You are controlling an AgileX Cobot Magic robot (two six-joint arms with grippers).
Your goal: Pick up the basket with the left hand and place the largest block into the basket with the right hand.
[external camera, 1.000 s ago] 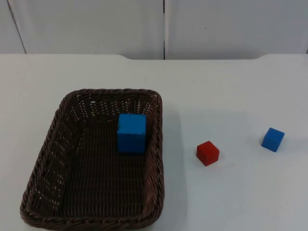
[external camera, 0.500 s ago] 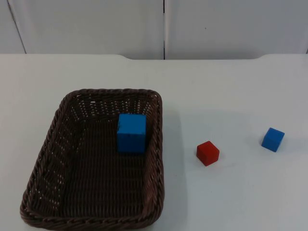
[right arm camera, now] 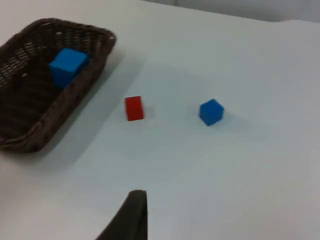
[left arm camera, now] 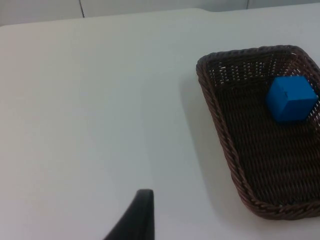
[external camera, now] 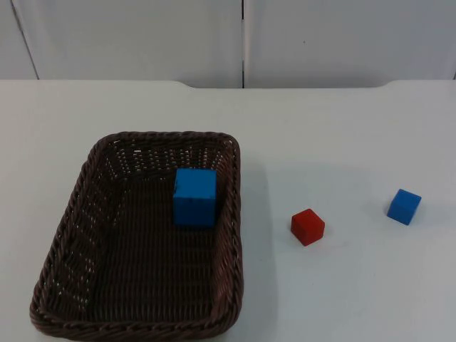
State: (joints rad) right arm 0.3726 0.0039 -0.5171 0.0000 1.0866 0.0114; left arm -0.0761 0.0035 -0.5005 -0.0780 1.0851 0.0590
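White table point(external camera: 342, 128): large blue cube point(external camera: 194, 197) already sits in dark brown wicker basket point(external camera: 231, 214); both pincers' state unclear, looks finished.

One fixed overhead camera and two wrist cameras, all on the same white table top point(external camera: 342, 128).

The top view looks down and forward to the grey partition wall point(external camera: 142, 35). The left wrist view looks along the table from well back, beside the dark brown woven wicker basket point(left arm camera: 220, 125). The right wrist view stands farther off, over the small red cube point(right arm camera: 133, 108) and small blue cube point(right arm camera: 211, 111). All three share the basket and the large blue cube point(external camera: 194, 197) inside it.
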